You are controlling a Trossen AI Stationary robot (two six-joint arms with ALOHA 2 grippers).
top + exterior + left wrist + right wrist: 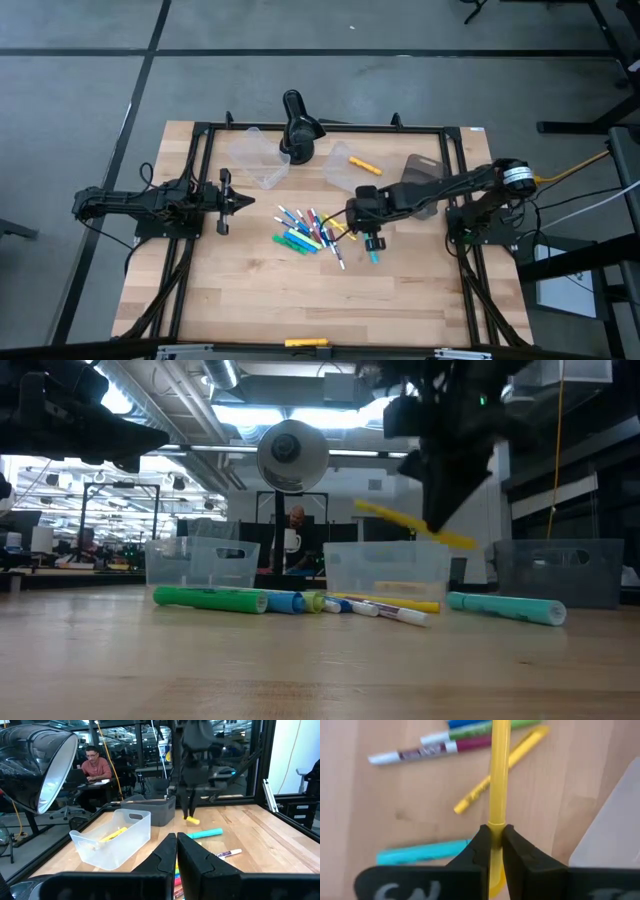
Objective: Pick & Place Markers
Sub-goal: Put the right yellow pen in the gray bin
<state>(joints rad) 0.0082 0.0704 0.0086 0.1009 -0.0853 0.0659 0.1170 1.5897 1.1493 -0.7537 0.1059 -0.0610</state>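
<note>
Wood slat table [250, 290], grey floor, busy lab behind.
Right gripper [493, 836] clamped on yellow marker [499, 775], lifted at 3 o'clock of markers [305, 232]; left gripper [247, 201] pinched together, empty, at 9 o'clock.

I'm looking down on a grey floor [80, 90] crossed by dark seams around the wooden table [250, 290]. At table height I see an open workshop behind: ceiling light strips [225, 375], ducting, benches far off. A person [95, 765] in a red top sits at a desk [95, 784], beside a black lamp [35, 765].
</note>
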